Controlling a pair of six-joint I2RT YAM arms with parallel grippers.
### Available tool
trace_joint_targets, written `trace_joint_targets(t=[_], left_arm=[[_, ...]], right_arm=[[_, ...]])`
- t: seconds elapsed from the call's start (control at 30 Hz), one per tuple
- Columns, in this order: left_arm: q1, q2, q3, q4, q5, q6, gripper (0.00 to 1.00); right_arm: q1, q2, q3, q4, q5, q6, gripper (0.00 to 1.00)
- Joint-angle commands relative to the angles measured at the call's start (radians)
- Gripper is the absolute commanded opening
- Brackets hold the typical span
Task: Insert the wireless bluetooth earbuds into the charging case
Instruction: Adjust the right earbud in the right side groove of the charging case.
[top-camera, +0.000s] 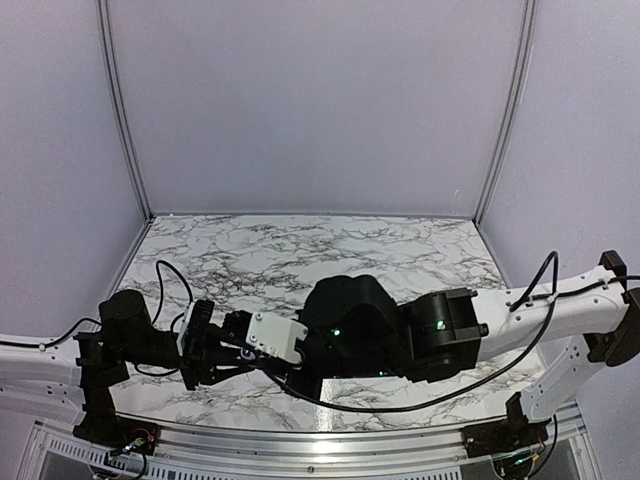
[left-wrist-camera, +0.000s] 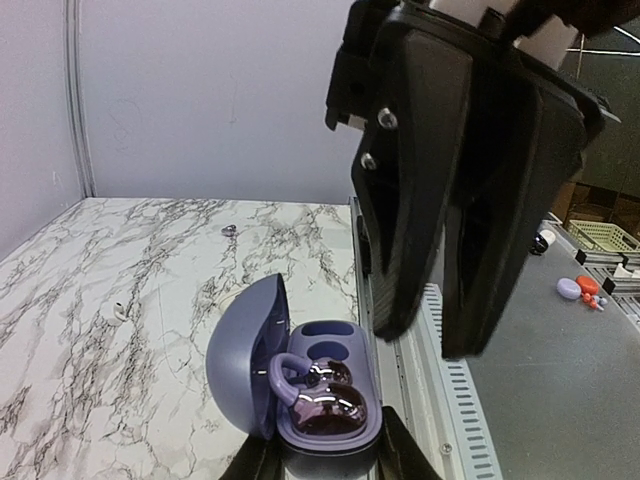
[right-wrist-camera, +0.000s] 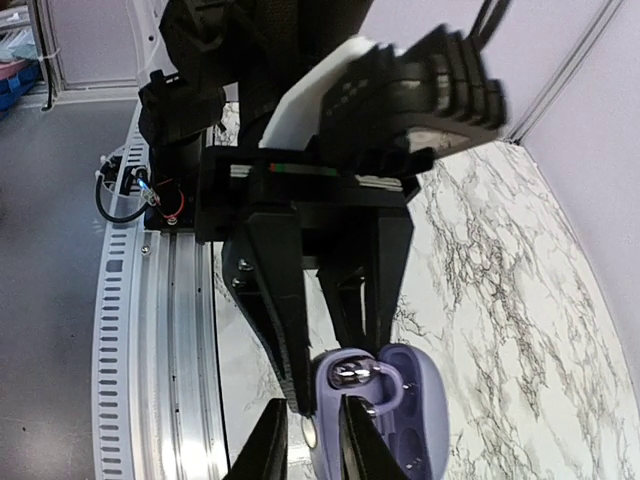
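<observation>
Smooth lavender clamshell case (left-wrist-camera: 245, 360), glossy earbud (left-wrist-camera: 325, 405) inside, clamped in left gripper (left-wrist-camera: 328, 458); right gripper (left-wrist-camera: 425, 340) above, slightly parted, empty.

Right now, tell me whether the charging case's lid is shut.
No: in the left wrist view the charging case has its lid swung up and open, with an earbud showing inside.

Grey-veined white marble table (left-wrist-camera: 90, 400), a tiny pale speck (left-wrist-camera: 120, 310) and a greyish speck (left-wrist-camera: 228, 230) on it, well apart.

No legible text, no labels, no numbers, no signs
</observation>
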Motion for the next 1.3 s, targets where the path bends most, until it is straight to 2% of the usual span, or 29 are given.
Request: trace_joint_targets(t=[0.0, 0.4, 0.57, 0.83, 1.27], left_arm=[[-0.004, 0.004, 0.017, 0.044, 0.002, 0.03, 0.03], [-0.004, 0.002, 0.027, 0.028, 0.004, 0.061, 0.03], [-0.009, 0.017, 0.033, 0.004, 0.006, 0.074, 0.03], [-0.037, 0.057, 0.044, -0.027, 0.014, 0.104, 0.02], [-0.057, 0.069, 0.069, -0.068, -0.026, 0.145, 0.02]], right_arm=[[-0.054, -0.079, -0.036, 0.012, -0.064, 0.106, 0.2], [-0.11, -0.078, -0.047, 0.006, -0.188, 0.122, 0.19], [-0.108, -0.048, -0.013, -0.039, -0.189, 0.062, 0.2], [-0.108, -0.064, 0.012, -0.13, -0.236, -0.073, 0.28], [-0.107, -0.021, 0.045, -0.165, -0.229, -0.064, 0.3]])
